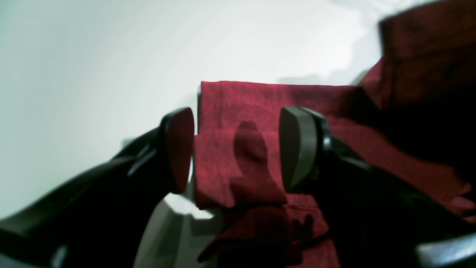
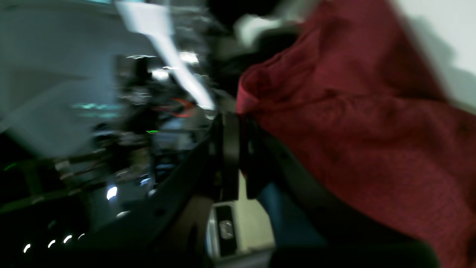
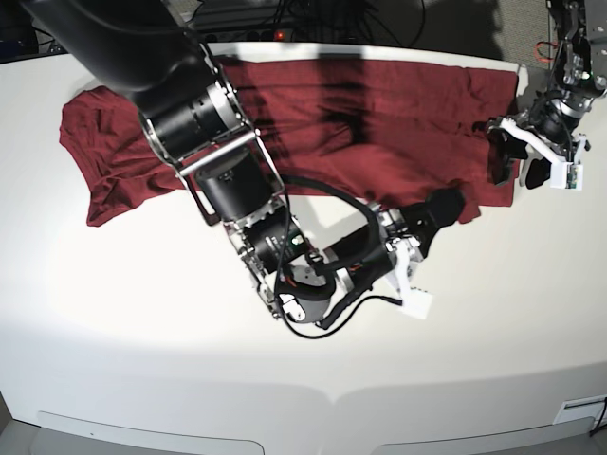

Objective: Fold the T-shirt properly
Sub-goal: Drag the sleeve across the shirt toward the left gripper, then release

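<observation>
— Well, starting at far left of the base view: what lies there?

— Shirt (image 3: 313,104), dark red, spread across the far side of the white table (image 3: 114,332). One end bunched and wrinkled at far left, close to the table's edge. Flatter through the middle, reaching to the far right corner.

— And moving toward the middle?

— Big black arm (image 3: 204,123) coming down from the top left, crossing over the shirt. Bends out over bare table in front of the cloth, cables looping beside the wrist.

— Right gripper?

— Right gripper (image 3: 446,204), at the end of that arm, down at the shirt's near edge. Pressed together on a fold of the fabric; in its wrist view, black fingers (image 2: 228,156) closed tight with red cloth bunched at the tip and draped off to one side. Blurred there, so hard to say how much cloth sits between them.

— Farther right?

— Left gripper (image 3: 517,163), at the shirt's right end, by the table's far right corner. Partly open. In its own wrist view, both pads (image 1: 297,145) apart, a folded edge of shirt below and between them. Whether either pad touches the cloth: cannot tell.

— Anything gripped there?

— Nothing pinched.
</observation>
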You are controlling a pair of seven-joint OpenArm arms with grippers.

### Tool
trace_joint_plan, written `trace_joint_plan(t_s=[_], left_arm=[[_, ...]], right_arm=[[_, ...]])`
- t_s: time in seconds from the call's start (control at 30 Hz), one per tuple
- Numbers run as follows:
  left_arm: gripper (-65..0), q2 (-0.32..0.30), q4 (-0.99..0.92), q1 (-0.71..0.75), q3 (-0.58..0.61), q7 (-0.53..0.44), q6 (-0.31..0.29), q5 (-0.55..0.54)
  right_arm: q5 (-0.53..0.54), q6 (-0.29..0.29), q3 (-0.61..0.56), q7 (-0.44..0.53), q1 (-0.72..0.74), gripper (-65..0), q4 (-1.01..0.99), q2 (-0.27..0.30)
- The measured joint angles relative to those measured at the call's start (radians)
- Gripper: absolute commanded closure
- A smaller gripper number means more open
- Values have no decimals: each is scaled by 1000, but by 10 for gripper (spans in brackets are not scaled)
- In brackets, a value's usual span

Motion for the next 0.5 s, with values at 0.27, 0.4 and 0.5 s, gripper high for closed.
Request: trace_joint_plan(t_s=[0.27,0.4,0.5], left_arm=[[-356,0,0,0,0,1,0,0],[-356,0,0,0,0,1,0,0],[-356,0,0,0,0,1,0,0]], right_arm=[[-1,0,-108,-2,-1,0,0,0],[-1,0,-110,-2,-6,-53,0,0],[-1,0,-110,2,-8,-241,0,0]])
